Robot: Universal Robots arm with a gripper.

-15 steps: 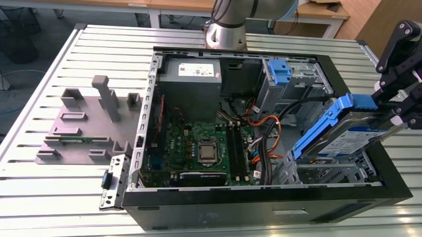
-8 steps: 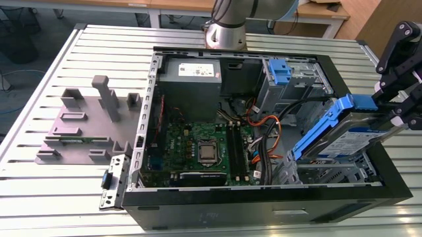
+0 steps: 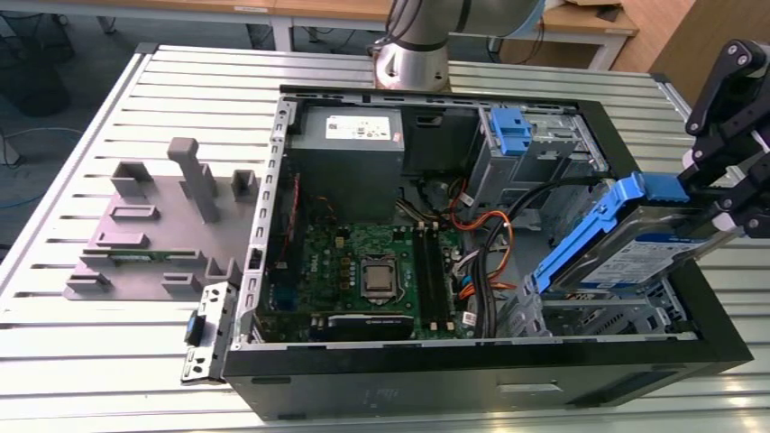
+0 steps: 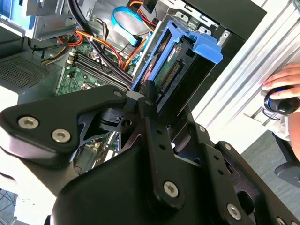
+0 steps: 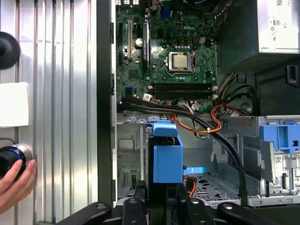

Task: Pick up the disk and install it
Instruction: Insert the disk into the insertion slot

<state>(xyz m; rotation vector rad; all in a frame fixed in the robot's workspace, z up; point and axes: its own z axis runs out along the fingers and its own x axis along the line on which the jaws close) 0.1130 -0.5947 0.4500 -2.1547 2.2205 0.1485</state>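
The scene is lit brightly and evenly from overhead, and only soft, short shadows are cast beside the grey fixture block (image 3: 157,225) on the exterior view's left. Pale glare is spread along the ribbed table (image 3: 72,361), and bright streaks are seen on its slats in the first wrist view. The inside of the computer case (image 3: 481,383) is left dimmer, though the motherboard (image 3: 361,262) is well lit. A faint sheen is carried by the disk (image 3: 655,248).

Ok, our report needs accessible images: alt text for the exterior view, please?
A robot gripper holds the disk, in its blue caddy, tilted over the open computer case at the exterior view's right; the motherboard lies exposed inside.
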